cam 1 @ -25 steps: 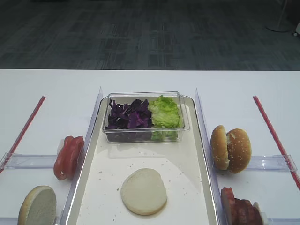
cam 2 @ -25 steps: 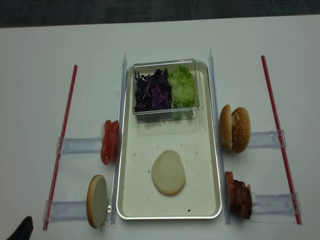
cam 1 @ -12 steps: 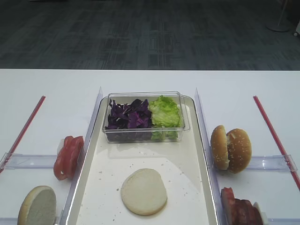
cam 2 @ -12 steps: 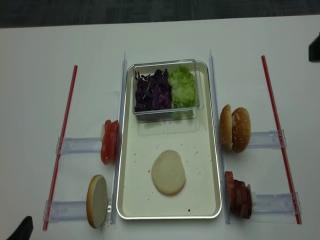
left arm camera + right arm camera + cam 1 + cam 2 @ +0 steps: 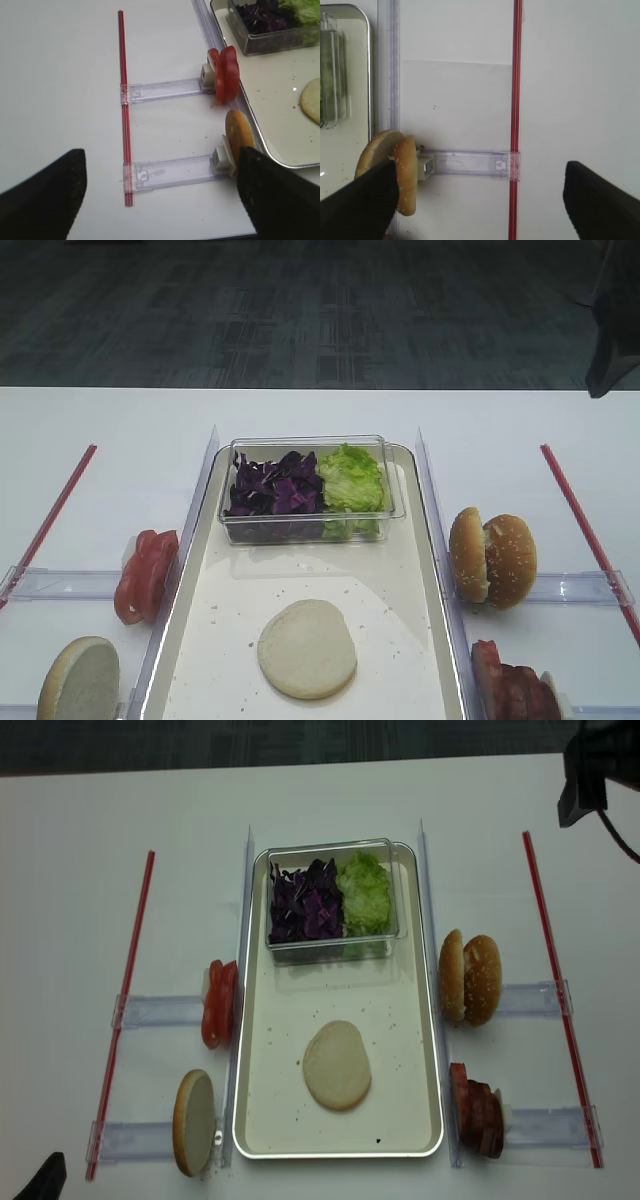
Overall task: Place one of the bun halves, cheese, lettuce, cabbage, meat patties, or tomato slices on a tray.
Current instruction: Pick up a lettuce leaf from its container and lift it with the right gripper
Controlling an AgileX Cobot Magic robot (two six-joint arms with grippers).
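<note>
The right gripper stands wide open and empty, high over the table's right side. Below it, at the left of its wrist view, two bun halves stand on edge against a clear holder. The left gripper is likewise spread, holding nothing. On the tray one flat bun half already lies; lettuce and cabbage sit in the tub at the far end.

Recommendation: descend squarely over one upright bun, take it by its faces, and lift clear of the holder before crossing left to the tray.
</note>
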